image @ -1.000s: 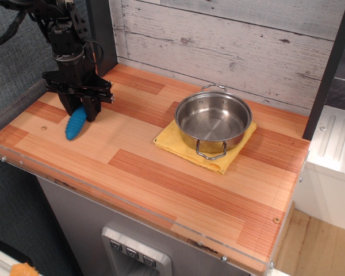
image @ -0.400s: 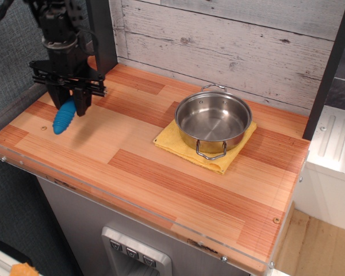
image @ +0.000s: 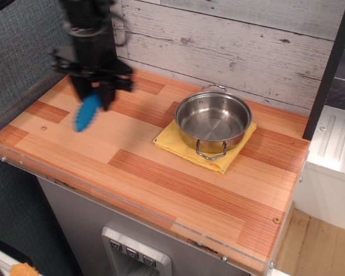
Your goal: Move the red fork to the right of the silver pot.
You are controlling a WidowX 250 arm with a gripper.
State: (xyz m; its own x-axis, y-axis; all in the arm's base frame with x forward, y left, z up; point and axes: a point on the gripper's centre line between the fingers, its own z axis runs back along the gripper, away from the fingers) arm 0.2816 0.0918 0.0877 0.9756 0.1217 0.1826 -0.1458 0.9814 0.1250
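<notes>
The red fork (image: 87, 114) is a bright blue ribbed plastic utensil with a rounded tip; it hangs tip-down above the left part of the wooden table. My gripper (image: 94, 96), black and blurred by motion, is shut on its upper end and holds it clear of the surface. The silver pot (image: 213, 121), shallow and shiny with two wire loop handles, sits on a yellow cloth (image: 230, 155) right of the table's middle. The fork is well to the left of the pot.
A grey plank wall (image: 230, 46) runs behind the table. A dark post (image: 328, 69) stands at the far right edge. Bare wood (image: 178, 190) lies in front of and beside the pot. The table's front edge has a clear plastic lip (image: 132, 215).
My gripper has lifted the blue fork off the table near the left edge and carried it right, towards the pot. The pot and cloth have not moved.
</notes>
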